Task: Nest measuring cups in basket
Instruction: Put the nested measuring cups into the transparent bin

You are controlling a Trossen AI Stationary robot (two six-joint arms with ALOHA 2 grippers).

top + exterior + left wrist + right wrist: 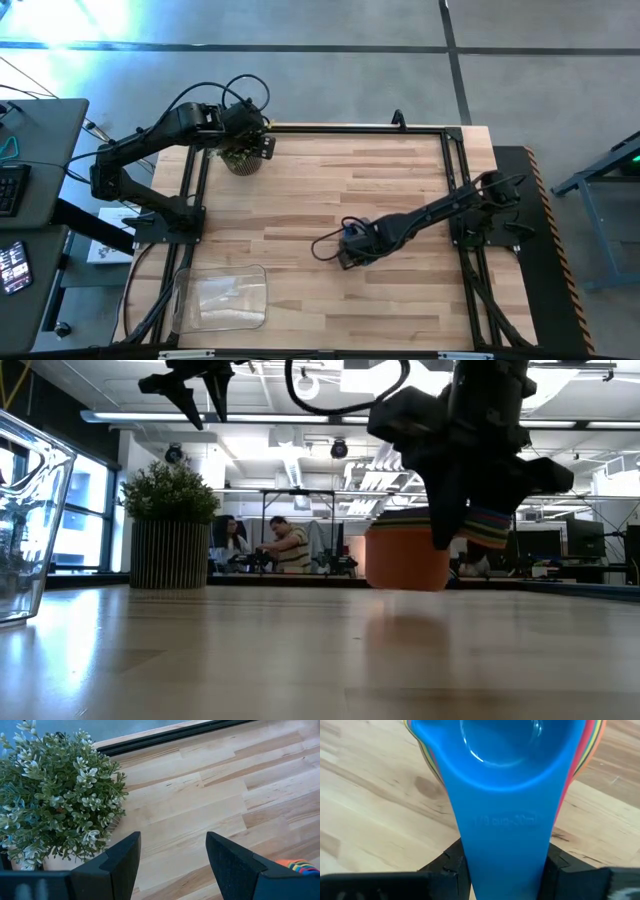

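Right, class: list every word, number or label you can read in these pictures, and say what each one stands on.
Raised marking on the blue measuring cup handle, held in the right gripper: too faint to read; it may be a cup and ml size.
No other text can be read in any view.

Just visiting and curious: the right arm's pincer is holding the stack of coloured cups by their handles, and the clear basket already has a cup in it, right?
Not quite. The right pincer does grip the stacked measuring cups by their handles, but the basket holds no cup; the high view shows it empty near the table's front edge.
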